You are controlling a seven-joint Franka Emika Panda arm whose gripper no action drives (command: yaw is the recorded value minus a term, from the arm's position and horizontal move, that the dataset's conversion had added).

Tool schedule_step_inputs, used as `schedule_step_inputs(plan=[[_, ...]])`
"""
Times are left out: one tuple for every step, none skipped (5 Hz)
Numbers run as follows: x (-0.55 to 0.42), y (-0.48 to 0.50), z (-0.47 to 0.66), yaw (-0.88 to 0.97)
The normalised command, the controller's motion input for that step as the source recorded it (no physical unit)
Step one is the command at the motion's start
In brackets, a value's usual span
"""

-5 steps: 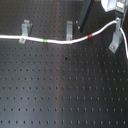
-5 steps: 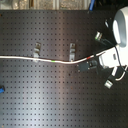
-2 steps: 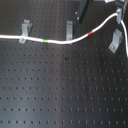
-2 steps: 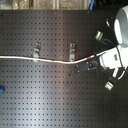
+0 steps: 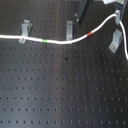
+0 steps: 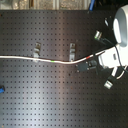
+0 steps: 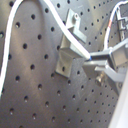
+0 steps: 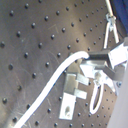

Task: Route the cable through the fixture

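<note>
Overhead, in the second exterior view, a white cable (image 6: 50,59) stretches from that second exterior view's left edge across a black perforated board (image 6: 50,100) to the robot gripper (image 6: 93,61) at the second exterior view's right. The gripper's fingers are pressed onto the cable, pinching it; the first wrist view shows the cord (image 7: 70,30) ending between the dark fingertips (image 7: 100,56).

In the first exterior view the cable (image 5: 30,38) lies along the far part of the board, passing the foot of a left metal clip (image 5: 24,31) and running in front of a middle clip (image 5: 70,31). Its green band (image 5: 45,40) sits between those two clips. Its red band (image 5: 90,34) lies beyond the middle clip, where the cord rises toward a third clip (image 5: 116,41) near the first exterior view's right edge.

Compared with one second ago, the cable and its bands appear in nearly the same places; the gripper has risen slightly.
</note>
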Motion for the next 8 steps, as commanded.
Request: schedule_step_inputs(plan=[[-0.083,0.277,0.00,0.06],[-0.056,0.051,0.03,0.00],[-0.134,-0.036,0.06,-0.20],[-0.184,-0.055,0.08,-0.29],[-0.209,-0.079,0.10,-0.28],[-0.175,-0.055,0.14,-0.23],[-0.147,0.111,0.11,-0.04],[-0.166,0.293,0.00,0.11]])
